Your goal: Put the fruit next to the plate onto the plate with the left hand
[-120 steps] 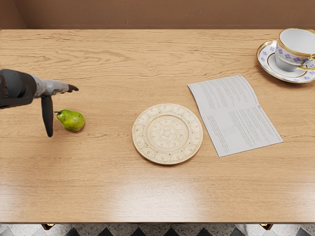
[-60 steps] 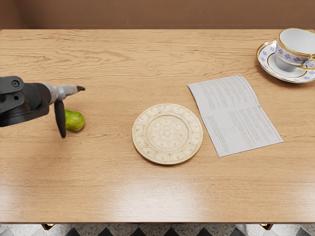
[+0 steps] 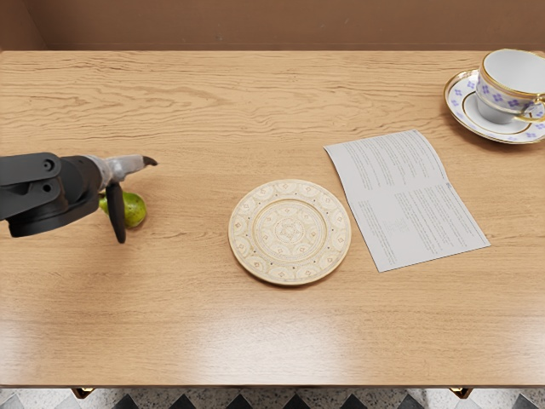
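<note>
Left hand [image 3: 113,177], fingers spread and gripping nothing (one pointed down, one sideways), hung over the green pear [image 3: 134,209], which lay on the table [image 3: 255,341] well apart from the plate [image 3: 243,232], with paper [image 3: 404,198] beyond and a cup [image 3: 511,81] on its saucer [image 3: 464,98] farthest.

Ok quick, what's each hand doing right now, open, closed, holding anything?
Left hand: open, at the pear, holding nothing.
Right hand: not in view.
</note>
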You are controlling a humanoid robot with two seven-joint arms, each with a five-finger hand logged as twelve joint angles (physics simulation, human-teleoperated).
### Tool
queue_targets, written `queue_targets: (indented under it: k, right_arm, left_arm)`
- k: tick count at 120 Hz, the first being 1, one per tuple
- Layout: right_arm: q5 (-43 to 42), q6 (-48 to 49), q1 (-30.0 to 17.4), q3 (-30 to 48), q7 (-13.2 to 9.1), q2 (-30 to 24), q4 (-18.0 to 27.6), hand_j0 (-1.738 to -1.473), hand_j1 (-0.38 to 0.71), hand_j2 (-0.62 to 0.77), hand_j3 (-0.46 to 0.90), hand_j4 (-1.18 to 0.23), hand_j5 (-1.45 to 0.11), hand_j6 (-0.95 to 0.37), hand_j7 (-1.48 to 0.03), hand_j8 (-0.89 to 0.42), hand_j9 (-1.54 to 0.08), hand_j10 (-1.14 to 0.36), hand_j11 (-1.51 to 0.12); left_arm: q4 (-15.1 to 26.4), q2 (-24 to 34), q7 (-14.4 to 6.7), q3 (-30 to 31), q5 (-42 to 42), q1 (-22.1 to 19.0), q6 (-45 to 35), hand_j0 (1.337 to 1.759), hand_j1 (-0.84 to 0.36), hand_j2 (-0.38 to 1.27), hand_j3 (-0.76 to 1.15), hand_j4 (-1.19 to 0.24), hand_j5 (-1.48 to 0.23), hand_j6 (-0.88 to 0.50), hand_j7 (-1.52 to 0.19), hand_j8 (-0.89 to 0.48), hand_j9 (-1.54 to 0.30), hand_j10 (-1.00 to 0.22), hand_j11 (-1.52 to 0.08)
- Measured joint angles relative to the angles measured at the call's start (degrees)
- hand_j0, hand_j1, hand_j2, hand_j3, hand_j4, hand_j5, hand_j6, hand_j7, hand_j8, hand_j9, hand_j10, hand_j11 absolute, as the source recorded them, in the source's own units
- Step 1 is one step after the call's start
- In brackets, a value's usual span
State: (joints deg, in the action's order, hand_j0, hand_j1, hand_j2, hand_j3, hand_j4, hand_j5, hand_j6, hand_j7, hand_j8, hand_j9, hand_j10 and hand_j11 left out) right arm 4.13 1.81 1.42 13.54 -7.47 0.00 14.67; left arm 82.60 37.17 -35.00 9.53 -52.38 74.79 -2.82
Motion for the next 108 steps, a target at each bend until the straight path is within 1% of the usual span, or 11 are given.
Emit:
queue_targets:
  k: [37,72,108]
  right_arm:
    - [0.0,0.02,0.06,0.0,0.0,0.0,0.01,-1.658,-0.32,-0.01,0.0,-0.03,-0.03,-0.03,-0.03,-0.03,-0.03,-0.03,-0.03]
    - [0.0,0.01,0.06,0.0,0.0,0.0,0.01,-1.658,-0.32,-0.01,0.0,-0.03,-0.03,-0.03,-0.03,-0.03,-0.03,-0.03,-0.03]
    - [0.0,-0.01,0.07,0.0,0.0,0.0,-0.01,-1.658,-0.32,-0.01,0.0,-0.03,-0.03,-0.03,-0.03,-0.03,-0.03,-0.03,-0.03]
  left_arm:
    - [-0.14,0.6,0.0,0.05,-1.68,-1.87,-0.8,1.658,0.15,0.04,0.0,-0.17,-0.22,-0.17,-0.22,-0.17,-0.22,-0.17,-0.22]
    - [-0.15,0.45,0.0,0.05,-5.34,-2.9,-3.78,1.658,0.11,0.04,0.0,-0.2,-0.26,-0.2,-0.26,-0.2,-0.26,-0.2,-0.26]
    - [-0.01,-0.04,0.0,0.05,-6.08,-3.29,-4.12,1.658,0.05,0.05,0.0,-0.26,-0.33,-0.26,-0.33,-0.26,-0.33,-0.26,-0.33]
